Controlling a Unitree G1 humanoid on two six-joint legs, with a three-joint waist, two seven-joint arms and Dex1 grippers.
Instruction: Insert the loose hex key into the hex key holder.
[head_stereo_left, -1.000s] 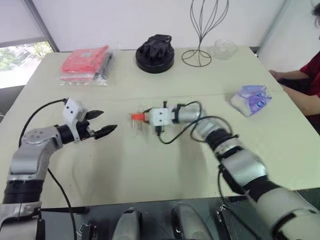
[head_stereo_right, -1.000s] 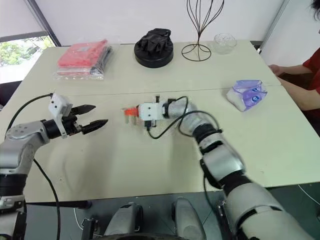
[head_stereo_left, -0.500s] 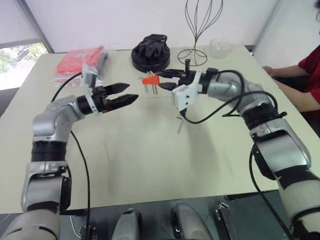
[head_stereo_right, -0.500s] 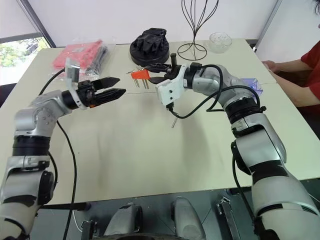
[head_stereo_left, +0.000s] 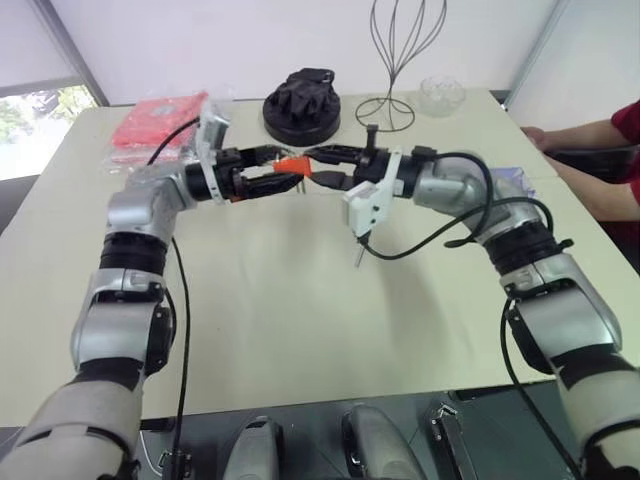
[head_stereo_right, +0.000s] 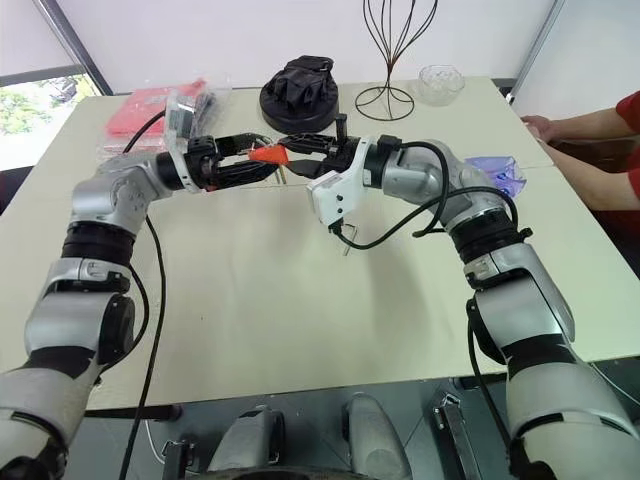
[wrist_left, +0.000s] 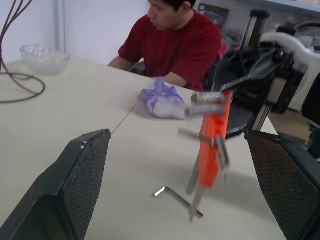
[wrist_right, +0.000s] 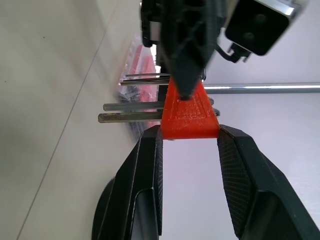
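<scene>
Your right gripper (wrist_right: 189, 145) is clamped on the hex key holder (wrist_right: 189, 116), the orange block pinched between its two black fingers and lifted clear of the table (head_stereo_left: 300, 330), over the middle of the far half. In the right wrist view several metal keys stick out of the block to one side, and the tip of the left gripper is right at the block's far end; whether it touches there cannot be told.

Your left gripper (head_stereo_left: 270, 170) has its fingers spread wide and grasps nothing. In the head views its tips reach the holder from your left side, with the orange block between or just at them. In the left wrist view the holder hangs in the gap between the two pads, nearer one of them, several of its keys pointing left.

The loose hex key (wrist_left: 176, 196) lies flat on the table, on its own, below the raised holder and well in from every edge. It is held by neither gripper.

Along the far edge you have a red plastic-wrapped packet (head_stereo_left: 160, 118) toward the far left corner, a black round object (head_stereo_left: 301, 103), a wire stand (head_stereo_left: 392, 60) and a glass bowl (head_stereo_left: 441, 96). A purple packet (wrist_left: 162, 99) lies near the right edge, beside a person in a red shirt (wrist_left: 172, 42).
</scene>
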